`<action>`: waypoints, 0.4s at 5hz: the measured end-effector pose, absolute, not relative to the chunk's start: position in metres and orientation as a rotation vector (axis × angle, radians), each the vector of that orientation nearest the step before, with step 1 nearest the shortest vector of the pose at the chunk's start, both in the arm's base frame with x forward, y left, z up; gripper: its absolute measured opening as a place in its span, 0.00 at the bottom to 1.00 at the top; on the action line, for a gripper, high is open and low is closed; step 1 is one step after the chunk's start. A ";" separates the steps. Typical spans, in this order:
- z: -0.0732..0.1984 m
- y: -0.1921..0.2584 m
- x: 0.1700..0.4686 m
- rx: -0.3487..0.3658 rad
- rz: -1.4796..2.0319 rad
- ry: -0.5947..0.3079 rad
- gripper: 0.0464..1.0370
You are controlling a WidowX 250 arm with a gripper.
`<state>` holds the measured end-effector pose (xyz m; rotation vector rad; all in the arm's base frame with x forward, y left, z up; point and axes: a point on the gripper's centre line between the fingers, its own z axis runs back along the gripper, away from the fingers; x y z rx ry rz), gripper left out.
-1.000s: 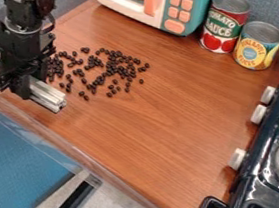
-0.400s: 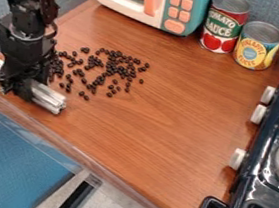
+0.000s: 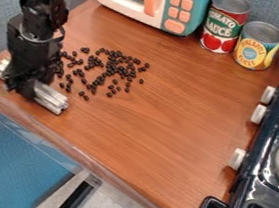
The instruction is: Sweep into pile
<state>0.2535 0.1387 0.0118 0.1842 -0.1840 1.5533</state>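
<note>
Claw (image 3: 26, 87) low at view's left, pinching a pale ridged bar (image 3: 51, 99); bar ends jut out either side. Small dark beans (image 3: 113, 66) scattered loosely beside it on the wooden counter (image 3: 162, 110). Toy microwave (image 3: 178, 6), two cans (image 3: 225, 22) behind; black stove (image 3: 263, 171) at right.

- Many small, round, dark beads (image 3: 112, 64) are lying loosely scattered on the wooden counter (image 3: 174, 112), in the left half of the view; some are touching in thick groups, others are sitting singly around them
- One grooved, silver metal bar (image 3: 50, 97) is extending at a slant, from upper left to lower right, near the beads on their lower-left side; its middle is being hidden
</note>
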 end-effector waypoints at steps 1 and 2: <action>0.012 0.136 0.267 0.188 1.525 -0.167 0.34; 0.016 0.133 0.283 0.185 1.507 -0.174 0.34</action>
